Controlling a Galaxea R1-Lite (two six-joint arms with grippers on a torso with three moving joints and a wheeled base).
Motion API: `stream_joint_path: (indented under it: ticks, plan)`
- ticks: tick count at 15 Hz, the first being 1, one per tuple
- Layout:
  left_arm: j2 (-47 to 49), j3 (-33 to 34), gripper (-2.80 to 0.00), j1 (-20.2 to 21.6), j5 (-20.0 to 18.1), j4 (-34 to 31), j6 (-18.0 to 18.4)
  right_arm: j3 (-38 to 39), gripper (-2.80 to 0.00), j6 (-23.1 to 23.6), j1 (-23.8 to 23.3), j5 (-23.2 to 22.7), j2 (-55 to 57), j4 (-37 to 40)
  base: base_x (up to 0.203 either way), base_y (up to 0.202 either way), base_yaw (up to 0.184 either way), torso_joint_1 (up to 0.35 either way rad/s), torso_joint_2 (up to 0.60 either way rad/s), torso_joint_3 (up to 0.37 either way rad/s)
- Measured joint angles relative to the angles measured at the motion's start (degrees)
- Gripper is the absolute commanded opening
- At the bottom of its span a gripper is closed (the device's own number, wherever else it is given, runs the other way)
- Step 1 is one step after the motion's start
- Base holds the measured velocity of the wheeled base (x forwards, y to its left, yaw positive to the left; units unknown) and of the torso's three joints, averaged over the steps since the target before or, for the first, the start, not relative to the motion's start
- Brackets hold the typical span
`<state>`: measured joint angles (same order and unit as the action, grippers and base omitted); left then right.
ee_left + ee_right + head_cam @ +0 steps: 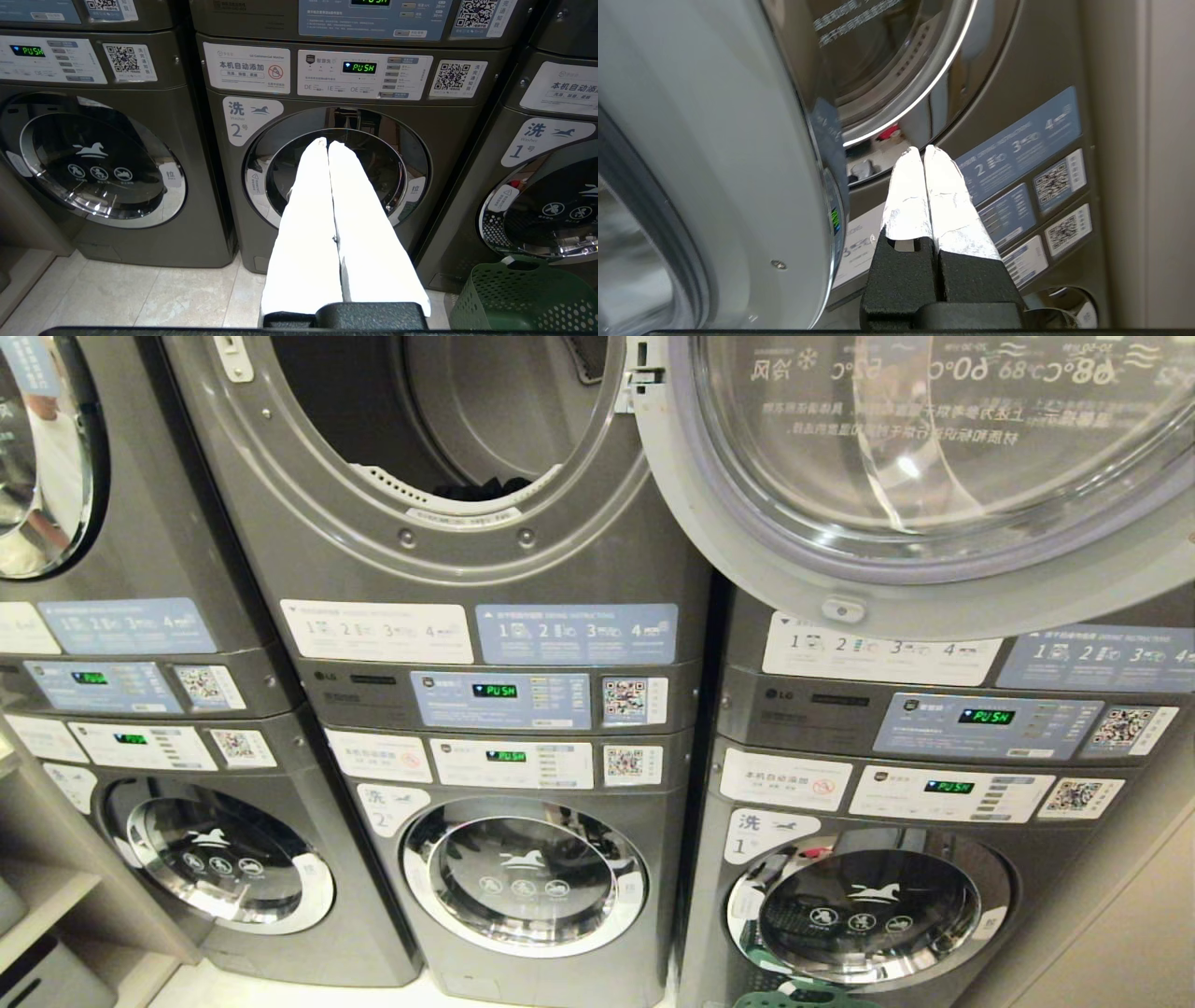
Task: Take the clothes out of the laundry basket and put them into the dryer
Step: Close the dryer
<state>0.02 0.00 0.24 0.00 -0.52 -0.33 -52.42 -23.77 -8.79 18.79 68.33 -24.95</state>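
Two claws show only in their own wrist views, both pressed shut on nothing. On the right claw [923, 150] the foil-wrapped fingers [908, 200] meet tip to tip, and it hangs close beside the rim of the swung-open dryer door [714, 154], which fills the space on one side of it. Just past the fingertips stands the grey front of the neighbouring stacked machine — its blue instruction label [1017, 149] and QR stickers lie beyond the tips on the side away from the door.

The left claw [328, 142] has its white fingers [308, 233] closed together, pointing at the round door of the washer [336, 182] marked 2. Off to the side of this claw, low on the floor [154, 294], sits the green laundry basket [523, 298], in front of the washer marked 1; what it holds cannot be told.

From the head view, neither claw is visible. The open dryer [448, 429] shows its drum, with a dark bit of clothes [481, 487] lying at the drum's lower lip — the door swung out toward the right.
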Motion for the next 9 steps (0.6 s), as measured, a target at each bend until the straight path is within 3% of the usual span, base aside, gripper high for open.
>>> stream_joint_path:
  ticks: [5, 9]
  plan:
    - [0.00, 0.00, -2.80, 0.00, 0.00, 0.00, 0.02, 1.15, -2.80, -0.15, 0.00, -6.16, 0.20, -3.10, 0.000, 0.000, 0.000, 0.000, 0.00, 0.000]
    - [0.00, 0.00, -2.80, 0.00, 0.00, 0.00, 0.00, 2.48, -2.80, -0.12, 0.04, -7.94, -0.11, -4.56, 0.000, 0.000, 0.000, 0.000, 0.00, 0.000]
